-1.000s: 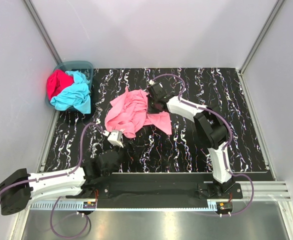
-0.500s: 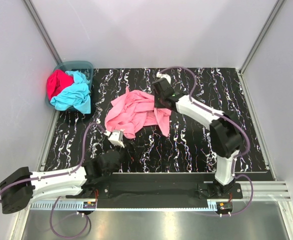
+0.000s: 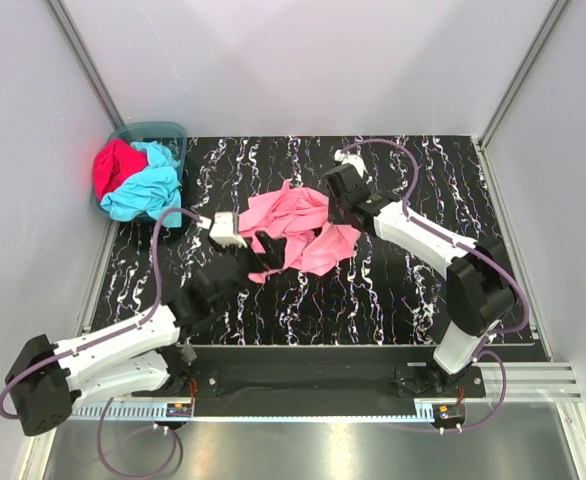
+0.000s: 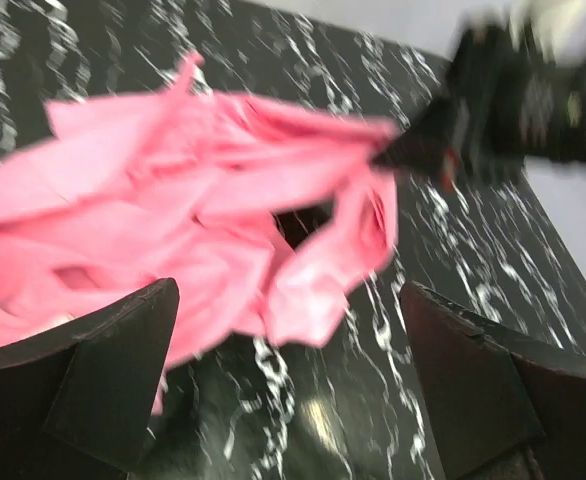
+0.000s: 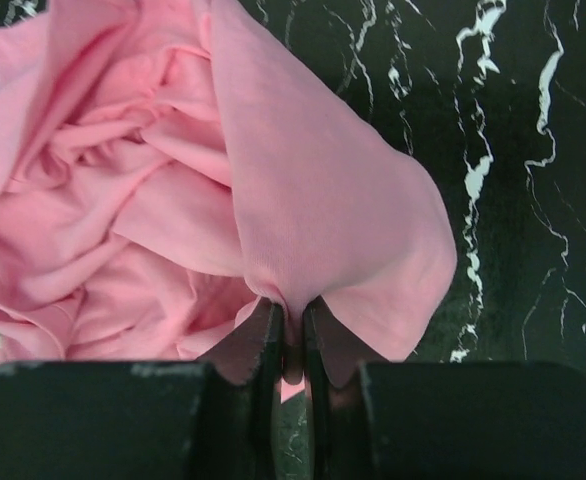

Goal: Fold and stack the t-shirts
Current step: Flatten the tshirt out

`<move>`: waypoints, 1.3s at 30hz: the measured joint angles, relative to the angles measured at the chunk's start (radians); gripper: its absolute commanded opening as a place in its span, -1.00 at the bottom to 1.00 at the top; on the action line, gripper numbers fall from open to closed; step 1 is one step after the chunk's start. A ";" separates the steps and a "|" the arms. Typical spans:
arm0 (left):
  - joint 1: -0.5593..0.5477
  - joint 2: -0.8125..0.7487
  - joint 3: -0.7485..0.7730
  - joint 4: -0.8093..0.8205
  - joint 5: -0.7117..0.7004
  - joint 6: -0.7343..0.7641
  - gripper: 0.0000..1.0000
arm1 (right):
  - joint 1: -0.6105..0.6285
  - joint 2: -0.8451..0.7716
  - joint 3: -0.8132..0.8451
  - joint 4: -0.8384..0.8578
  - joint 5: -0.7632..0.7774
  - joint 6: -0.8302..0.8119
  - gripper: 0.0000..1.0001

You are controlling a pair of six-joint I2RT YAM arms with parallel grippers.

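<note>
Since the earlier frames the left arm has swung up from below the garment to its left flank, and the right arm has carried its pinched corner further right, so the pink t-shirt (image 3: 298, 225) now sits nearer the middle of the frame.

From the top view, the shirt lies crumpled on the table (image 3: 403, 285), not yet spread flat. The left end effector (image 3: 269, 251) is at the shirt's lower left edge, and the right end effector (image 3: 337, 211) is at its upper right. The turquoise t-shirt (image 3: 151, 192) and the red t-shirt (image 3: 113, 166) are heaped in the basket (image 3: 153, 128) at upper left, untouched. By my reading, the task is barely begun: nothing is folded or stacked, and the first shirt still needs flattening. Bare table runs to the right of the shirt and below it, which leaves ample room to spread the cloth. The basket and the left wall crowd the upper left.

In the left wrist view, the fingers (image 4: 113, 375) stand wide apart with nothing between them. The bunched pink cloth lies just ahead of them, and the right end effector is blurred at upper right, on the cloth's far tip.

In the right wrist view, the jaws are pressed together on a fold of pink fabric at lower centre. The cloth fans away toward the upper left, over bare table at right.
</note>
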 measured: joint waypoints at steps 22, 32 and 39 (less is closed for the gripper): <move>0.367 0.749 0.453 0.002 0.293 0.076 0.97 | -0.045 -0.069 -0.120 0.023 -0.042 0.026 -0.90; 0.442 0.943 0.606 -0.019 0.451 0.166 0.97 | -0.045 -0.066 -0.126 0.051 -0.074 0.037 -0.91; 0.489 1.005 0.694 -0.041 0.484 0.225 0.97 | -0.045 -0.059 -0.133 0.060 -0.078 0.038 -0.92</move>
